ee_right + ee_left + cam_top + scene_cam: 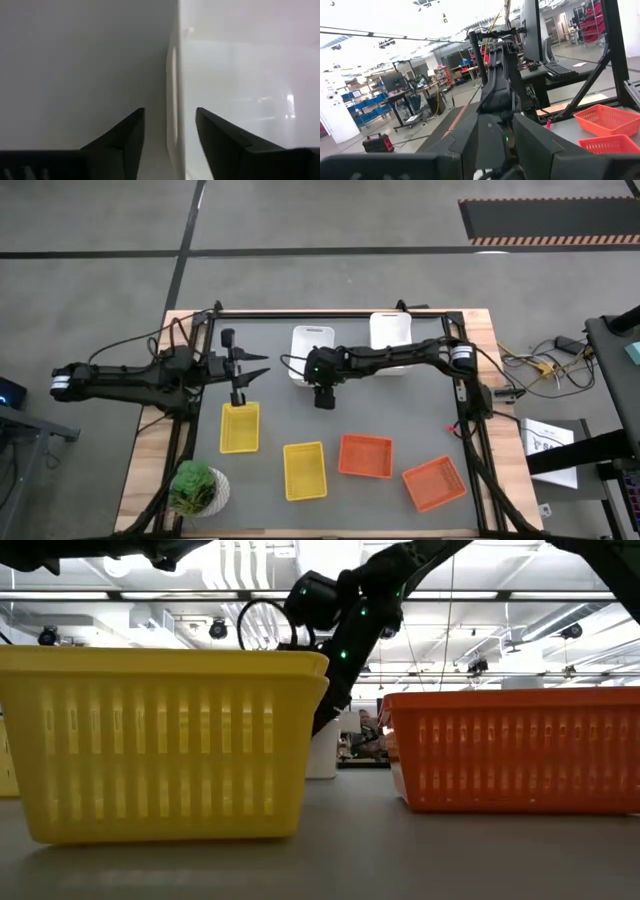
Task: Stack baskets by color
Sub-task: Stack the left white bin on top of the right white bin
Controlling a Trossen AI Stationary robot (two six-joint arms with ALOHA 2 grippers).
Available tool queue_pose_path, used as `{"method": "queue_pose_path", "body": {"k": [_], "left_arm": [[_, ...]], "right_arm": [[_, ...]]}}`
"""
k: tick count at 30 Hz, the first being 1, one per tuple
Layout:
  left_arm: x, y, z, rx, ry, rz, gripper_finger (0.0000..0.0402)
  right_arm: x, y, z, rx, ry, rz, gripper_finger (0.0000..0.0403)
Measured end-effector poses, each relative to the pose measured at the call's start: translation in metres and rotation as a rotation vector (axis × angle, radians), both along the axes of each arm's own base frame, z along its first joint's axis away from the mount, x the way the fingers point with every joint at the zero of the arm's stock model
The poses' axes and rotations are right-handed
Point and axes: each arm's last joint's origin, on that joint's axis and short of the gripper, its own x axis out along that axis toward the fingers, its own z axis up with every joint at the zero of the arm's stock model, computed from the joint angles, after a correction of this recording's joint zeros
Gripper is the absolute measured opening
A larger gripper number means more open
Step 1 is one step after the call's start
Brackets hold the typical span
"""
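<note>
Right gripper point(324, 383) is hanging over the left white basket's point(311, 340) near rim, fingers point(220, 132) spread, straddling its wall. Second white basket point(390, 330) sitting far right. Left gripper point(240, 380) is hovering part-open beyond a yellow basket point(239, 427), holding nothing.

We see two white baskets point(312, 340) point(390, 330), the nearer one's end wall between the right gripper's point(325, 398) fingers. Two yellow point(239, 427) point(304, 470) and two orange mesh baskets point(365, 455) point(434, 483) lie upright, apart, in front of it.

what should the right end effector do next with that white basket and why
Probably ease down and close. The right end effector stands open astride the wall of the white basket, one finger inside, one outside, not yet pinching it. The left end effector waits above the yellow basket.
</note>
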Motion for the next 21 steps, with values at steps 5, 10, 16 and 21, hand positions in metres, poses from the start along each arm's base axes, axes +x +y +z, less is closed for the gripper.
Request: {"method": "queue_pose_path", "body": {"k": [5,10,16,21], "left_arm": [[0.001,0.0,-0.001,0.0,0.006,0.0,0.0107],[0.003,0.0,-0.002,-0.001,0.017,0.0,0.0107],[0.004,0.0,-0.003,0.0,0.02,0.0,0.0107],[0.005,0.0,-0.003,0.0,0.022,0.0,0.0107]], "right_arm": [[0.003,0.0,-0.011,-0.021,0.016,0.037,0.0098],[0.003,0.0,-0.009,-0.029,0.017,0.049,0.0019],[-0.001,0.001,0.006,-0.05,-0.01,0.067,0.0009],[-0.008,0.007,0.028,-0.076,-0.028,0.106,0.0009]]}}
